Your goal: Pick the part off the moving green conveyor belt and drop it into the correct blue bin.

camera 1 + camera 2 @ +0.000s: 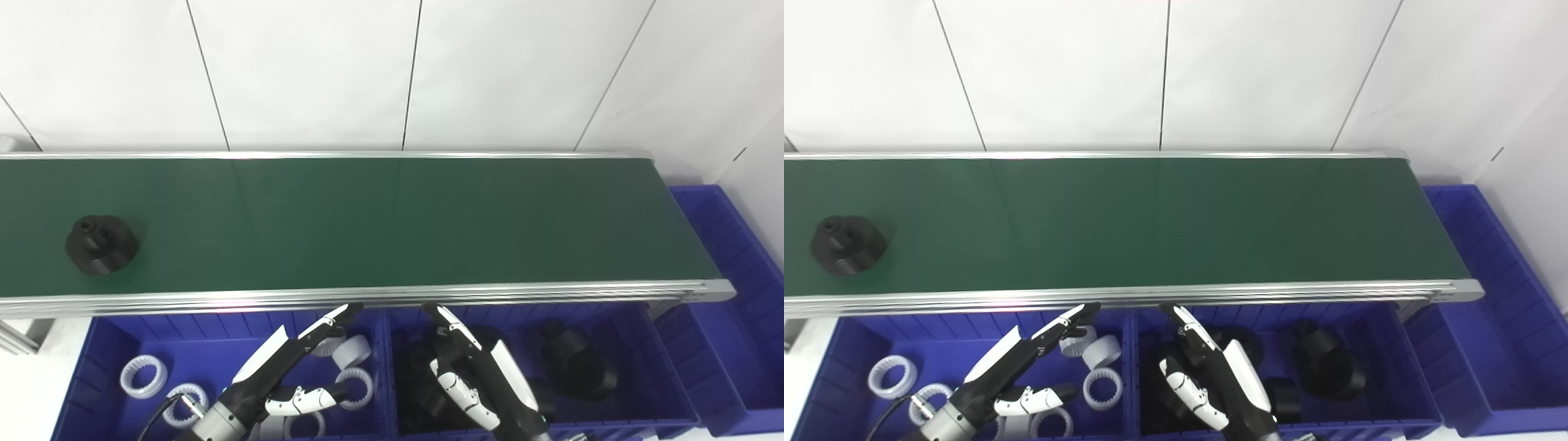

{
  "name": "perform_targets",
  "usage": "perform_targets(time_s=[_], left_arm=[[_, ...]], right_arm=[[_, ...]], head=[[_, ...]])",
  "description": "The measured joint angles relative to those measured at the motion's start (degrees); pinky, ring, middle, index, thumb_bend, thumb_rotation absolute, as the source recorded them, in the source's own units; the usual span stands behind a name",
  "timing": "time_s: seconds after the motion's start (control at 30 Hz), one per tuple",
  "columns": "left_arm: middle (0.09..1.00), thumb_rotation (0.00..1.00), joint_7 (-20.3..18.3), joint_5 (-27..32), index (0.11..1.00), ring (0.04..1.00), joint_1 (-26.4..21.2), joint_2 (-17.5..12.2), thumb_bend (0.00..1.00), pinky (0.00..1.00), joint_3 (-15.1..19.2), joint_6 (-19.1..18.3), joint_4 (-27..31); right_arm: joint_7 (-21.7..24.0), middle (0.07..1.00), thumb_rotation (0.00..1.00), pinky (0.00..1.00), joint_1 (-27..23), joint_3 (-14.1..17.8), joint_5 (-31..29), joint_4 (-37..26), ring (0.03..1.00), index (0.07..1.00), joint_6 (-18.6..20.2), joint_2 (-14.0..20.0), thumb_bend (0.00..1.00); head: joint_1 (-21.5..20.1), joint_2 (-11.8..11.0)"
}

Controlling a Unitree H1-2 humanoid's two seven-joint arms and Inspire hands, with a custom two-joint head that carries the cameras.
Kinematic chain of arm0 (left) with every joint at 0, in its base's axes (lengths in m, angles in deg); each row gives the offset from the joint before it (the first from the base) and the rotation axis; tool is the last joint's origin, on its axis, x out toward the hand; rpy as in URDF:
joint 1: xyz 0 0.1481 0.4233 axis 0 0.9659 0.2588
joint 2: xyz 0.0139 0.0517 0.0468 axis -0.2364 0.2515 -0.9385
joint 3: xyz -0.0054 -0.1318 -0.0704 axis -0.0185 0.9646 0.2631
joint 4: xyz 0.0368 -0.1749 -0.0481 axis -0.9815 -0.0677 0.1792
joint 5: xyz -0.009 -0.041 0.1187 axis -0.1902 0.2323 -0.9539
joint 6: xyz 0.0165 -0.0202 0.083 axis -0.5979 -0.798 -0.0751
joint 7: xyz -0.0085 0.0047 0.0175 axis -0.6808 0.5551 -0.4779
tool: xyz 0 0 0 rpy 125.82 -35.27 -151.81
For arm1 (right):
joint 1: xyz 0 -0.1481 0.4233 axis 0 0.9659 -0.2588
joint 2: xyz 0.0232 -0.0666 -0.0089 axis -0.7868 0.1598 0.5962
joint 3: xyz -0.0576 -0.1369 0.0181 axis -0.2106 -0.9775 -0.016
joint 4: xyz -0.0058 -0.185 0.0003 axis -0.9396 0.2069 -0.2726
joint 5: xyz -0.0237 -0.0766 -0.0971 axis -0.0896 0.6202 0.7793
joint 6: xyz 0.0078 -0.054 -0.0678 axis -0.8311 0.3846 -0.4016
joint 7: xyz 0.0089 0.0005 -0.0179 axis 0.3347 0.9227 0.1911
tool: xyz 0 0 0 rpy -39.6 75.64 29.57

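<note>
part (101, 244): black, on belt (392, 220) far left, ~10 o'clock from L hand (288, 367)
nearer: L hand; R hand (474, 373) further off
hands: both empty, fingers apart, over bins (98, 367)

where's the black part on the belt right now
The black part sits at the far left of the green conveyor belt, nearer its front rail, well left of both hands and above the bin of white rings.

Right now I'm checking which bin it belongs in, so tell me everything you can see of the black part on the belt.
The black part is a round, matte, plastic-looking piece: a wide disc with a smaller raised hub on top showing small holes. It sits flat on the green conveyor belt at its far left, nearer the front rail. Only the belt touches it; neither hand is close.
</note>
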Motion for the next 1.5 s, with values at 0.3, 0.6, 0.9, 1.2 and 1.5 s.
perform_targets(time_s=[0.3, 0.6, 0.9, 1.2, 1.5], left_arm=[[0.965, 0.73, -0.01, 0.0, 0.951, 0.93, 0.02, 0.01, 0.4, 0.88, -0.01, -0.17, 0.06], [0.967, 0.73, -0.01, 0.0, 0.951, 0.932, 0.03, 0.02, 0.39, 0.88, -0.03, -0.17, 0.04], [0.966, 0.75, -0.01, 0.0, 0.95, 0.934, 0.07, 0.02, 0.41, 0.89, -0.03, -0.16, -0.01], [0.966, 0.73, -0.01, -0.04, 0.949, 0.938, 0.3, 0.02, 0.39, 0.89, -0.07, -0.16, 0.0], [0.965, 0.73, -0.01, -0.03, 0.948, 0.939, 0.4, 0.02, 0.39, 0.89, -0.11, -0.17, 0.19]], right_arm=[[0.0, 0.957, 0.93, 0.87, -0.02, -0.02, -0.05, 0.01, 0.927, 0.93, 0.0, -0.08, 0.37], [0.02, 0.957, 0.94, 0.87, -0.02, -0.02, -0.14, 0.01, 0.919, 0.929, 0.0, -0.05, 0.36], [0.04, 0.96, 0.95, 0.87, 0.0, -0.02, -0.05, 0.01, 0.926, 0.935, 0.01, -0.07, 0.38], [0.05, 0.962, 0.95, 0.87, 0.02, -0.03, 0.07, 0.01, 0.926, 0.934, 0.01, -0.05, 0.38], [0.09, 0.962, 0.96, 0.87, 0.48, -0.02, 0.08, -0.25, 0.927, 0.935, 0.01, -0.05, 0.38]], head=[[0.44, -0.09], [0.0, -0.79], [0.35, -0.44], [0.35, -0.44], [0.7, -0.26]])
